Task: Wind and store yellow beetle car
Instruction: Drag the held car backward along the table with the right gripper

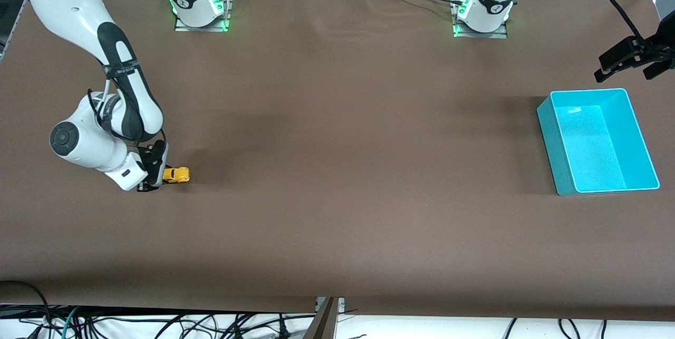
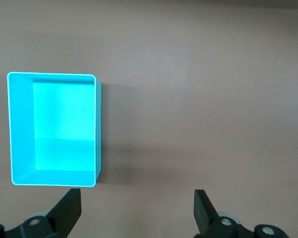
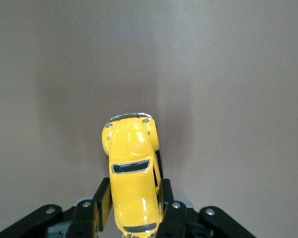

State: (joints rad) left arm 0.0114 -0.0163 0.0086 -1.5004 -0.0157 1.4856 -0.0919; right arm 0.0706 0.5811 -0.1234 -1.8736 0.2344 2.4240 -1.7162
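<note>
The yellow beetle car is at the right arm's end of the table, low against the brown cloth. My right gripper is shut on its rear half. In the right wrist view the car points away from the wrist, bonnet and chrome bumper clear of the black fingers, and my right gripper presses on both its sides. The car's wheels are hidden. My left gripper hangs open and holds nothing, over the table beside the cyan bin. In the left wrist view, my left gripper is beside the bin.
The cyan bin holds nothing and stands at the left arm's end of the table. Both arm bases are bolted along the table's edge farthest from the front camera. Brown cloth stretches bare between car and bin.
</note>
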